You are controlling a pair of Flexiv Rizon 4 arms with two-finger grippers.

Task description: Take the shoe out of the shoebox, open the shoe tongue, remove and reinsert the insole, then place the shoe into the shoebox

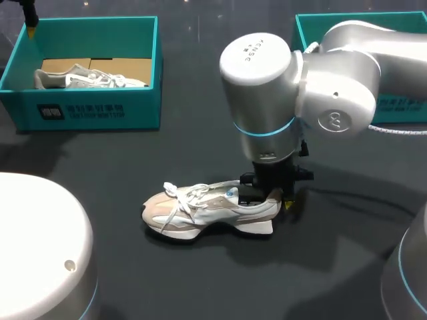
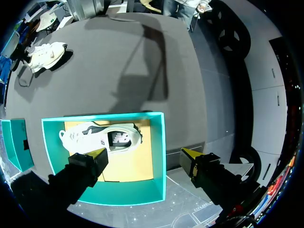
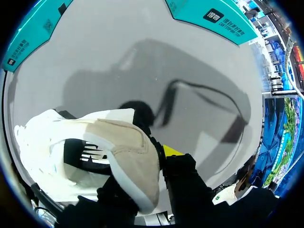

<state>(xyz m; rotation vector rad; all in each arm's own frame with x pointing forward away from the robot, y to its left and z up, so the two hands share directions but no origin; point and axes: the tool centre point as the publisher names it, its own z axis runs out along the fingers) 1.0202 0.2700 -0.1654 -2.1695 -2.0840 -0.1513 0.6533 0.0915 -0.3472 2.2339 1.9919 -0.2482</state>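
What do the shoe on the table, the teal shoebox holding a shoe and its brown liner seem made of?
The shoe: matte beige suede-like panels, white textile, woven laces; sole probably foam. The shoebox: likely printed cardboard, thin straight walls, smooth teal finish. The liner: plain brown cardboard, by its flat matte colour.

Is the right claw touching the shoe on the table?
Touching. The right wrist view shows the right gripper pinching the shoe at its heel.
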